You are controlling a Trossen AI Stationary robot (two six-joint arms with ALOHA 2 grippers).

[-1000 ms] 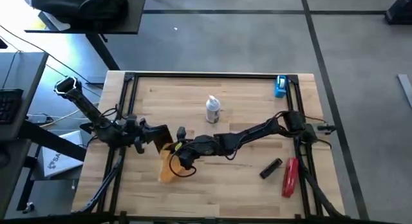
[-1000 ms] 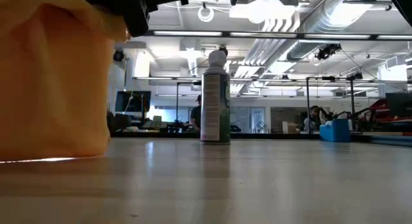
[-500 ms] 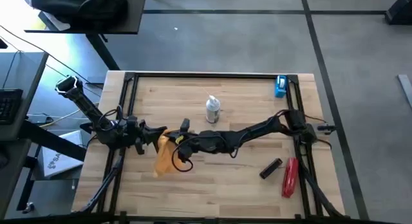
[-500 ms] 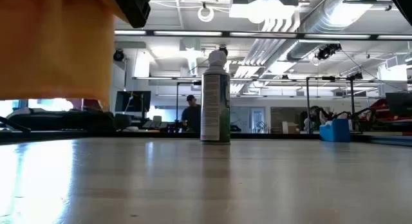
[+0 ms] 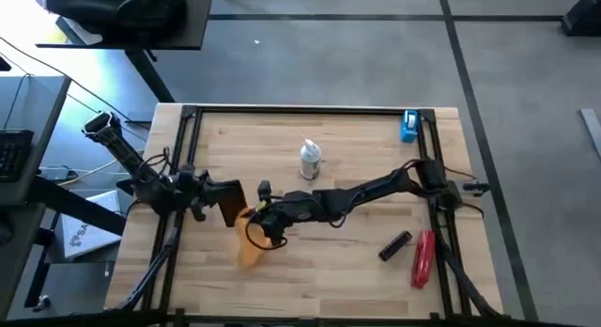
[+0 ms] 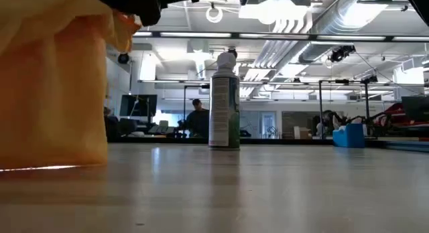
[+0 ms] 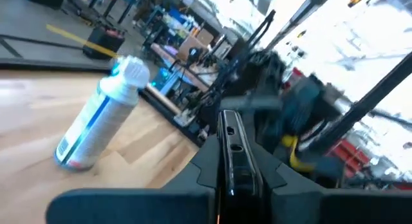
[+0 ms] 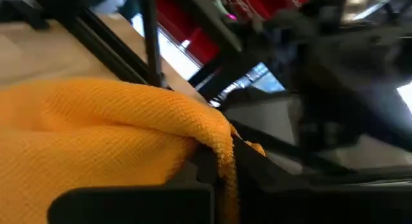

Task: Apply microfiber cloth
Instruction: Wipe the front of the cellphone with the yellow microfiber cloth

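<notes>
- While half a second ago the soft orange-yellow microfiber cloth (image 5: 249, 253) hung clear of the pale wooden table (image 5: 357, 271), its lower edge now reaches the wood again in the low view, just beside the flat black phone (image 5: 228, 203).
- That phone is clamped in the left gripper (image 5: 208, 193); the left wrist view looks along its thin edge, pinched between the fingers.
- From the other side, the right gripper (image 5: 261, 217) is closed on the cloth's top fold, as the right wrist view shows, and has come back down towards the near edge of the table.
- My reading: this lift-and-lower looks like wiping passes against the phone, so the cleaning seems under way rather than done.
- Behind them, well apart, the white spray bottle (image 5: 310, 160) stands upright.
</notes>
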